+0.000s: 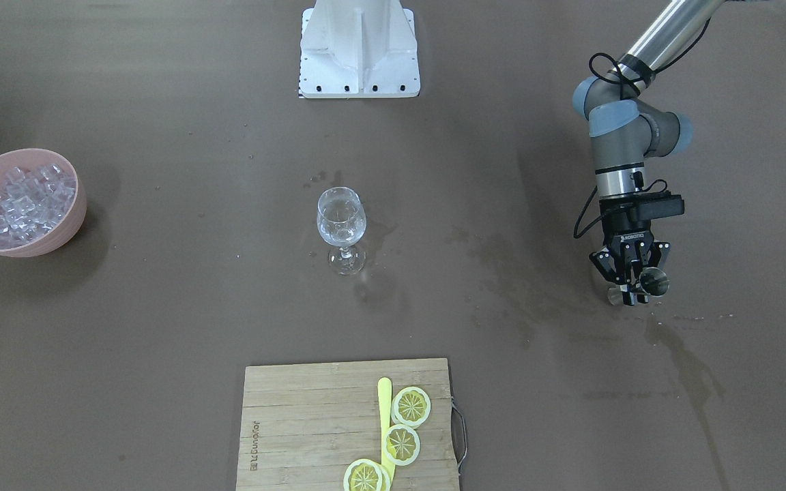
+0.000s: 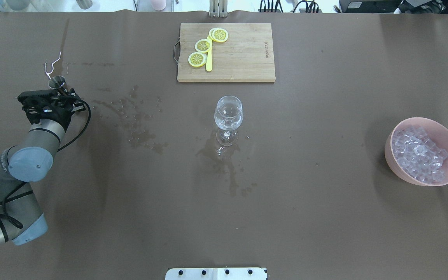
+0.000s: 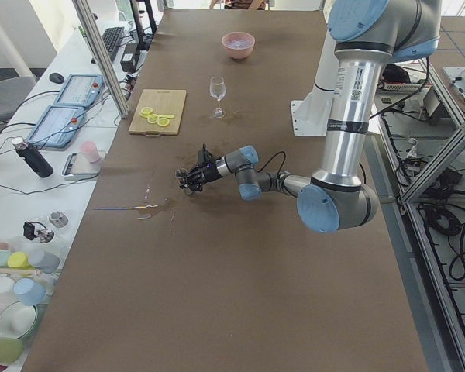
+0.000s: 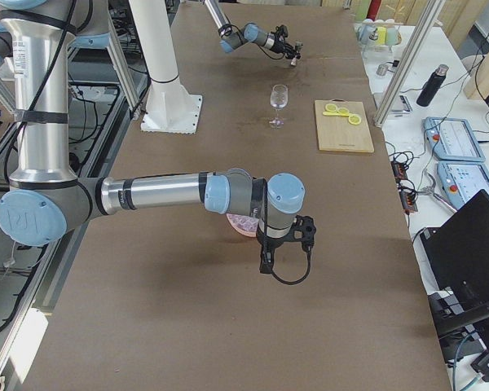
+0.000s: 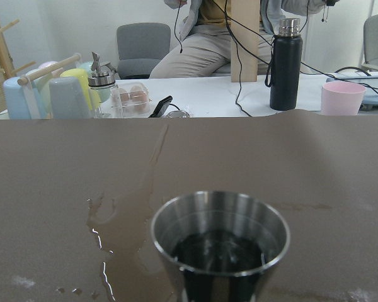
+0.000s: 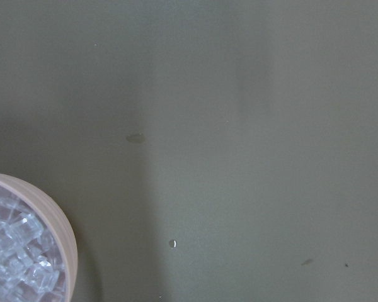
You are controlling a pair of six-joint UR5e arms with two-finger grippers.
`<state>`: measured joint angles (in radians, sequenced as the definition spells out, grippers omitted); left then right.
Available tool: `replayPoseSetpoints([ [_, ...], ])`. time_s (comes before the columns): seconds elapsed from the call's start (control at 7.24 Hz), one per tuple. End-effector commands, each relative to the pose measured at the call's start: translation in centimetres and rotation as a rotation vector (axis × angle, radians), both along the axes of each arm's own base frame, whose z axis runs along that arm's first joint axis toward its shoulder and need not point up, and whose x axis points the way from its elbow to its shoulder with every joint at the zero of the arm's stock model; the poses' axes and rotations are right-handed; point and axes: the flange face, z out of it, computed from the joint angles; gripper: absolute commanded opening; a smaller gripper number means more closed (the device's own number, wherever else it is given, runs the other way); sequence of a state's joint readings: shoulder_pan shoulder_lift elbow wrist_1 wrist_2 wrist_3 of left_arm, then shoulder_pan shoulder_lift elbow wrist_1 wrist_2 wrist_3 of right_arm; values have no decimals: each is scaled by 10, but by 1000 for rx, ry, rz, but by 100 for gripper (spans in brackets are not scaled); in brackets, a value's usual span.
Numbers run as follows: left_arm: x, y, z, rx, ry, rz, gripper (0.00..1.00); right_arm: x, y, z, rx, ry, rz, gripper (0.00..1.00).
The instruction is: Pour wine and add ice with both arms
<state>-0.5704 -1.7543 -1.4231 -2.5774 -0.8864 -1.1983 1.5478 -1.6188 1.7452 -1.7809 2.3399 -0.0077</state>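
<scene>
Wine [image 2: 227, 123], a little clear liquid, lies in the upright wine glass [image 1: 342, 225] at the middle of the brown worktop [image 1: 161, 327], with wet patches around the glass's foot. The left arm [image 2: 33, 155] reaches over the worktop's left end, its end effector [image 1: 633, 290] clenched on a small steel cup [image 2: 56, 82] beside a wet streak. The right arm [image 4: 163, 191] stretches out over the pink bowl [image 1: 59, 235]; its end effector [image 4: 266, 259] shows only from the side, so I cannot tell its state. A bamboo cutting board [image 1: 297, 423] carries three lemon slices [image 1: 411, 406] and a yellow utensil [image 1: 384, 399]. Ice [image 1: 24, 201] fills the bowl.
</scene>
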Motion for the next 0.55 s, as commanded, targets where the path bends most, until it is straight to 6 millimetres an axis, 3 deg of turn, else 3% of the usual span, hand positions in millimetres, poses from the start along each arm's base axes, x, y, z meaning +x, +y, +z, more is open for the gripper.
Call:
replayPoseSetpoints([
  [0.0,-11,-9,-36,111,-11,29,0,0,0,2,-4,-1,0,100],
  [0.41,-12,-11,-71,169,-18,50,0,0,0,2,-4,-1,0,100],
])
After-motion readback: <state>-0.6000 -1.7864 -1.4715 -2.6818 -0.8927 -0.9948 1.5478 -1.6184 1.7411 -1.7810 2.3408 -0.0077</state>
